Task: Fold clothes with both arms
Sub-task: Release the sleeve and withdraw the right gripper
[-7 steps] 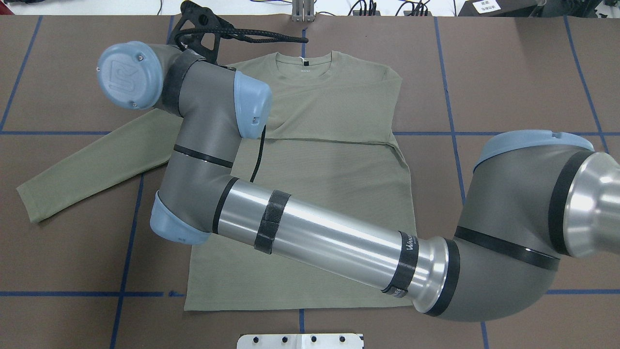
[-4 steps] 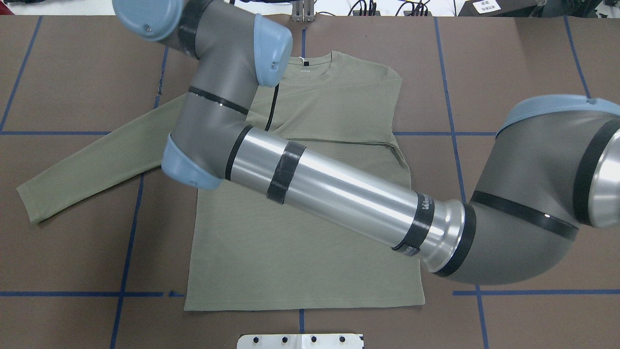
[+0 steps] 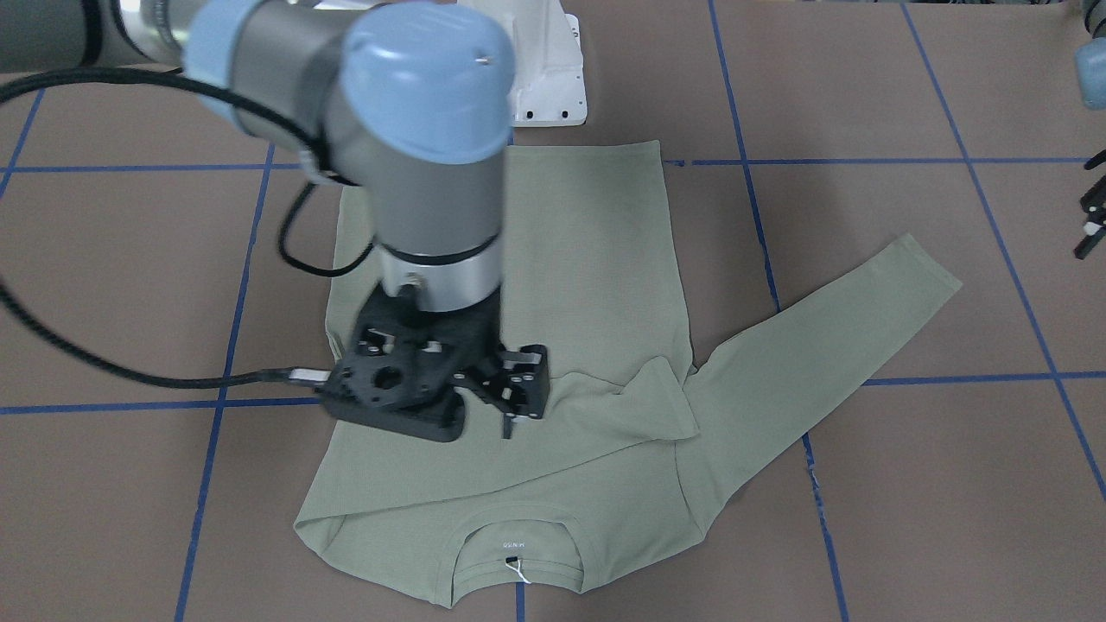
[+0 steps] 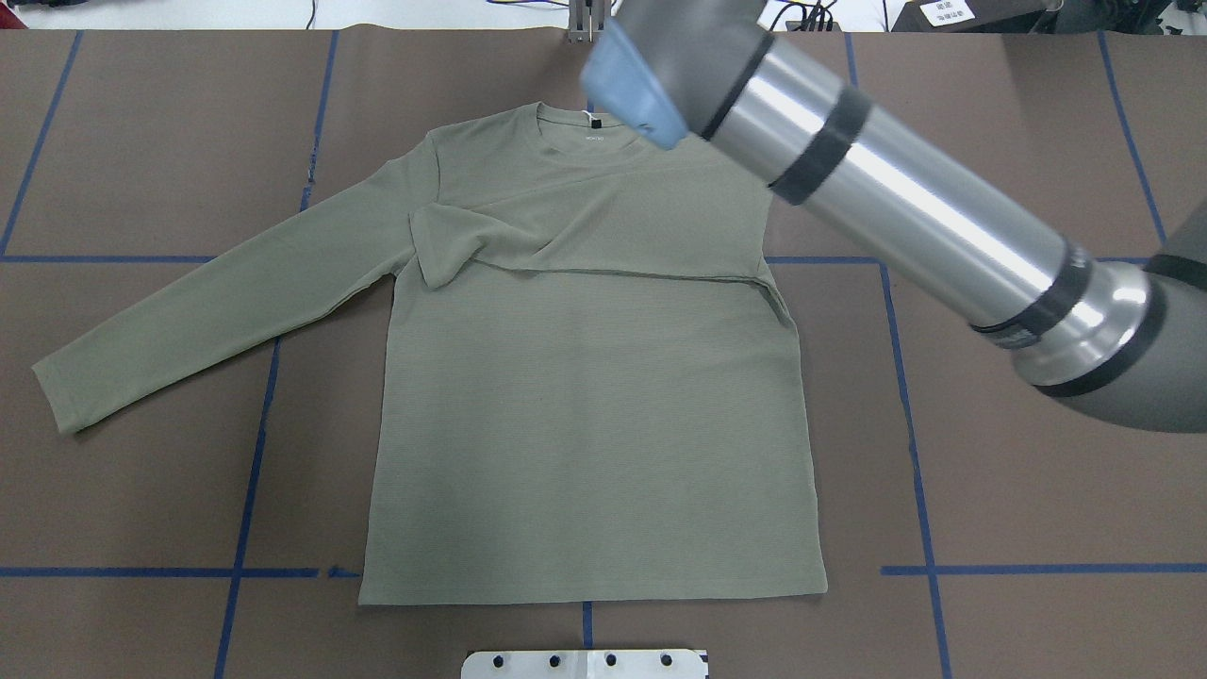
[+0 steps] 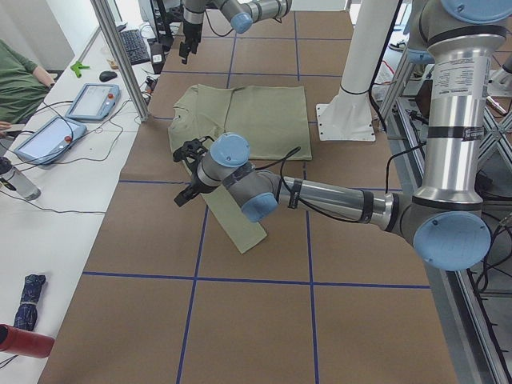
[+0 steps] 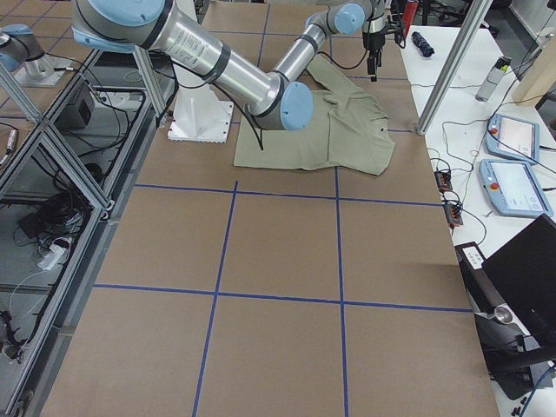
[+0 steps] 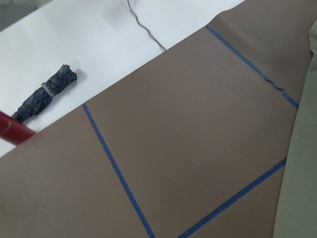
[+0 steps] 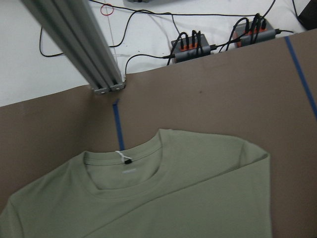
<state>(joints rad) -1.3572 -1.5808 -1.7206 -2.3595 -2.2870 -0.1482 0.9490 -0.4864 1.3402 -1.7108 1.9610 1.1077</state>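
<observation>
Leftward, one left gripper (image 5: 186, 172) hangs off past the outstretched sleeve of the single green shirt (image 4: 585, 424), which lies flat on the table (image 4: 141, 141), its other sleeve folded across the chest. One right gripper (image 3: 514, 397) hovers above that chest; both grippers' jaws are wide open.

**Two Shiny Arms With Blue Caps**

The right arm (image 4: 905, 198) is a long shiny silver tube with grey bends, black bands and round light-blue caps. One cap (image 3: 423, 78) has a tiny screw in it. A thick black cable (image 3: 199, 378) loops to the right tool (image 3: 516, 406), a black block full of little holes and bolts. The left arm (image 5: 328, 196) looks just the same, with blue caps and a black left tool (image 5: 186, 172).
</observation>
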